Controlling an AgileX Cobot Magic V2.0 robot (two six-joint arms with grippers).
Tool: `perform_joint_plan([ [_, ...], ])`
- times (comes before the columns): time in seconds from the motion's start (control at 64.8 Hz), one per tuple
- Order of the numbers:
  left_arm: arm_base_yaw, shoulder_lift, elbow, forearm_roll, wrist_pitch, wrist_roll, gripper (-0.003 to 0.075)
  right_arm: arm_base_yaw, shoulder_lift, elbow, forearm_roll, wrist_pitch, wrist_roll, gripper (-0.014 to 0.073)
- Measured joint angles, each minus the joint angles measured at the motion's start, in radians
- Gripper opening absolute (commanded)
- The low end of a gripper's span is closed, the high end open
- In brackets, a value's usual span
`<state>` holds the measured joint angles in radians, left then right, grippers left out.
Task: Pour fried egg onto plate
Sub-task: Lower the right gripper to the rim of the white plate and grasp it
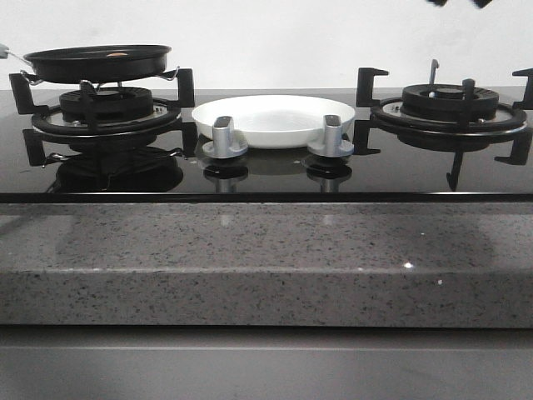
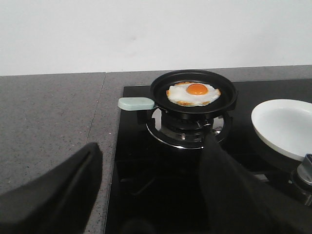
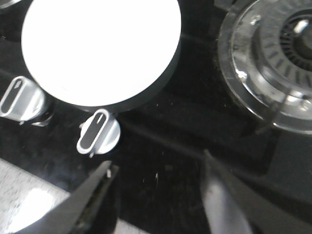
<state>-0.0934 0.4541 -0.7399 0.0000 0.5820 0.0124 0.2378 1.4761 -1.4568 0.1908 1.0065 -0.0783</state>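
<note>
Left wrist view shows the small, flat fried egg (image 2: 193, 93), white with an orange yolk, lying in the middle of a round black frying pan (image 2: 194, 108) that sits on the left gas burner (image 2: 185, 130) of a glossy black glass hob (image 2: 146, 185). The pan's pale green handle (image 2: 135, 103) juts out toward the speckled grey stone bench (image 2: 48, 122), probably left that way so the left tool (image 2: 153, 187) can reach it from the side; that tool is spread wide, its dark fingers (image 2: 63, 190) apart and holding nothing, well short of the handle.

Just beside the pan, between the two burners, rests the wide, shallow, glossy white plate (image 1: 260, 119), bare and behind two silver control knobs (image 1: 223, 137). My guess is it stands close so the pan needs only a short carry and a tilt to slide the egg out. From the front, the egg shows only as a faint sliver above the pan rim.

The right tool (image 3: 158, 195) moves above the hob near the plate's edge and one knob, open and holding nothing. The right gas burner (image 1: 450, 104) carries nothing.

No brand, label or readable writing appears anywhere; the knobs bear only a dark pointer slot.
</note>
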Motion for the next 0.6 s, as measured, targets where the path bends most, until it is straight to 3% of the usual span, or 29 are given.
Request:
perform_joint_plan([
  [0.602,0.0,0.0,0.0,0.0,0.0,0.0,0.0375,0.0,0.491,-0.479,0.0,0.199,0.0,0.0371],
])
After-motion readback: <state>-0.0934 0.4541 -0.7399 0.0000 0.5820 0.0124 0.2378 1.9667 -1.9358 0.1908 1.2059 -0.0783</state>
